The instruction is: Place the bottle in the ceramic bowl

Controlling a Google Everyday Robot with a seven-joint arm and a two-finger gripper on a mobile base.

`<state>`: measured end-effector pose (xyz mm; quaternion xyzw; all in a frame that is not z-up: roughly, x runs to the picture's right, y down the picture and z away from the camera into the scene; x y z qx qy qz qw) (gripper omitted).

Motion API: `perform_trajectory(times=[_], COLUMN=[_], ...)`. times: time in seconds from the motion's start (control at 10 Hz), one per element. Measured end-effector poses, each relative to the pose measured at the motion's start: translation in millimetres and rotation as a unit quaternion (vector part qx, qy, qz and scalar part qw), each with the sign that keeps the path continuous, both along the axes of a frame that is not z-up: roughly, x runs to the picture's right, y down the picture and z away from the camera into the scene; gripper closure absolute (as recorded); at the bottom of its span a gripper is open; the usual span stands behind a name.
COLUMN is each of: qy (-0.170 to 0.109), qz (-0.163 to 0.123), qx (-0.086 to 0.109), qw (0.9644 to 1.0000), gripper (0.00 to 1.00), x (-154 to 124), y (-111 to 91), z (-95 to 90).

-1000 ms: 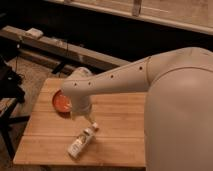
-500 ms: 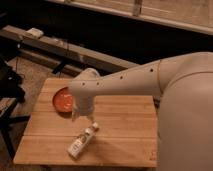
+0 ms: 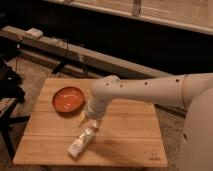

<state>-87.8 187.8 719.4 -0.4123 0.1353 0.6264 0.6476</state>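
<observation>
Obs., single camera, looking down on the wooden desk (image 3: 131, 136).

- Bottle (image 3: 81, 142): lies on its side on the desk, on the near side of the bowl and a little right of it, well apart from it. It is not in the bowl. It lies slantwise, base toward the near edge and neck end pointing up toward the bowl's right side. Whitish label faces up.
- Pincer (image 3: 91, 123): hangs at the bottle's neck end, between bottle and bowl and closer to the bottle. It is partly spread, not pinching the neck. Contact with the bottle unclear.
- Arm (image 3: 145, 90): white with a row of small dark holes. It comes in from the right of the bowl, bends down at a rounded joint just right of the bowl and ends in the pincer.
- Bowl (image 3: 68, 98): orange-red, shallow, upright on the far left part of the desk. Nothing visible inside it.
- Beyond the bowl: a long pale beam (image 3: 100, 61) runs slantwise past the desk's far edge. A small pale box (image 3: 35, 33) sits at its far left end.
</observation>
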Motion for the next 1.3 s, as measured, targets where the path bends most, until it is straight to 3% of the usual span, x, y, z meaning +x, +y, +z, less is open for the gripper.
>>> perform_trajectory(times=[0.6, 1.3], qy=[0.06, 0.126], qz=[-0.045, -0.06], qx=[-0.014, -0.054], qw=[0.9971, 0.9888], gripper=[0.35, 0.35], x=[-34.9, -29.5], y=[27.6, 49.8], z=[18.3, 49.1])
